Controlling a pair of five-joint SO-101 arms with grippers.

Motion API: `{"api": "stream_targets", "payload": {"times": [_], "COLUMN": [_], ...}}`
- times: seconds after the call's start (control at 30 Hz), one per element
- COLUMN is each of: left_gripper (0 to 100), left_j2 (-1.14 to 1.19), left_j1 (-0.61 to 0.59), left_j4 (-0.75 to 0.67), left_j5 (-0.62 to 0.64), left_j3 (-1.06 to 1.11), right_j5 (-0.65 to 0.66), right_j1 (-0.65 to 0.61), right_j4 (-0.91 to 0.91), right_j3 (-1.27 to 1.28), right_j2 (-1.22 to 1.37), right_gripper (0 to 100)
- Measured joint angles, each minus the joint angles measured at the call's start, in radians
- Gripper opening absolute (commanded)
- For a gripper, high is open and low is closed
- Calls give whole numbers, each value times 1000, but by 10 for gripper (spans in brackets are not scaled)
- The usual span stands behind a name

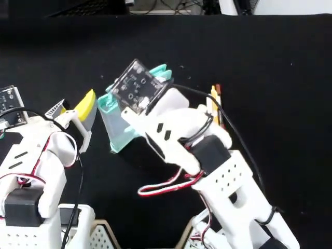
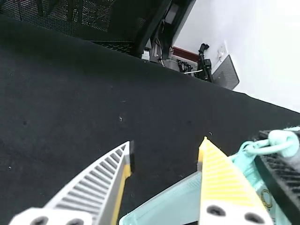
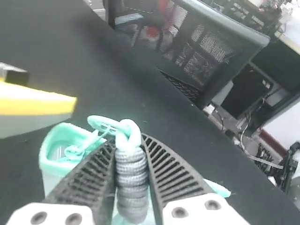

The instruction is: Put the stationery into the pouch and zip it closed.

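A mint translucent pouch (image 1: 118, 127) hangs above the black table between the two arms. My right gripper (image 3: 125, 140) is shut on the pouch's zipper pull (image 3: 123, 133), a grey ribbed cord with a mint loop, at the pouch's far end. My left gripper (image 2: 166, 154) is open, its yellow and white fingers to the left of the pouch (image 2: 164, 208) without closing on it. In the high view the left gripper (image 1: 72, 108) sits at the pouch's left edge. Orange and yellow pens (image 1: 215, 99) lie on the table beside the right arm.
The right arm's wrist board (image 1: 137, 87) covers most of the pouch from above. A black mesh chair (image 3: 206, 51) and cables stand beyond the table's far edge. Black tabletop (image 1: 270, 72) stretches to the right and back.
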Motion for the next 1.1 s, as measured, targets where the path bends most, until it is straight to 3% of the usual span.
{"api": "stream_targets", "payload": {"times": [0.2, 0.6, 0.77, 0.9, 1.1], "left_gripper": [243, 244, 244, 244, 238], "left_j2": [0, -141, -130, -127, -127], "left_j1": [0, 35, 52, 147, 173], "left_j4": [17, 32, -69, -161, -184], "left_j5": [68, 77, 77, 77, 77], "left_j3": [0, -2, 61, 175, 206], "right_j5": [28, 28, 28, 28, 28], "right_j1": [3, 5, 5, 5, 5], "right_j4": [-20, -44, -44, -44, -44], "right_j3": [8, 6, 6, 6, 6], "right_j2": [2, 35, 35, 35, 35], "right_gripper": [12, 12, 12, 12, 12]}}
